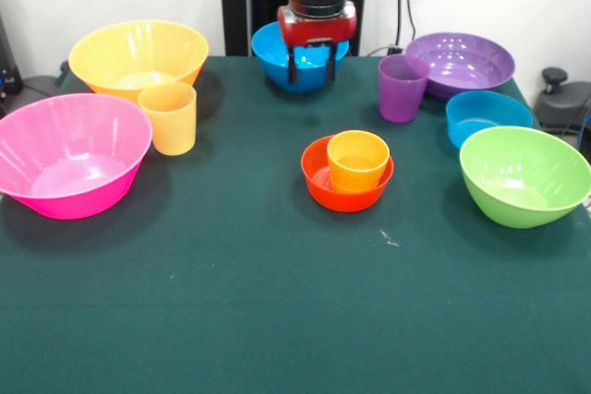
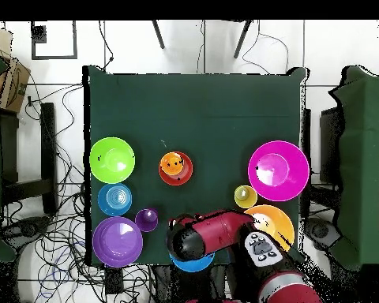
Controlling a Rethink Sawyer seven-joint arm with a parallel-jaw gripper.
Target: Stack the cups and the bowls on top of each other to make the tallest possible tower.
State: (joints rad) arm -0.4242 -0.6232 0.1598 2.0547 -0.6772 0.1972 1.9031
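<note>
The tower stands mid-table: the orange cup (image 1: 357, 161) sits upright inside the small red-orange bowl (image 1: 323, 184), and both show in the overhead view, the cup (image 2: 171, 163) in the bowl (image 2: 180, 177). My gripper (image 1: 311, 67) is open and empty, hanging just in front of the medium blue bowl (image 1: 272, 54) at the table's far edge. The purple cup (image 1: 402, 88) stands to its right and the yellow-orange cup (image 1: 169, 117) to the left. Around them are the big yellow bowl (image 1: 138, 54), big pink bowl (image 1: 69, 154), wide purple bowl (image 1: 460, 62), small blue bowl (image 1: 488, 115) and lime green bowl (image 1: 524, 175).
In the overhead view my arm (image 2: 216, 233) covers most of the medium blue bowl (image 2: 194, 263). The bowls ring the table's sides: lime green (image 2: 112, 160), small blue (image 2: 114, 199), wide purple (image 2: 117, 241), pink (image 2: 278, 170), yellow (image 2: 281, 219). A small white speck (image 1: 388, 239) lies on the green cloth.
</note>
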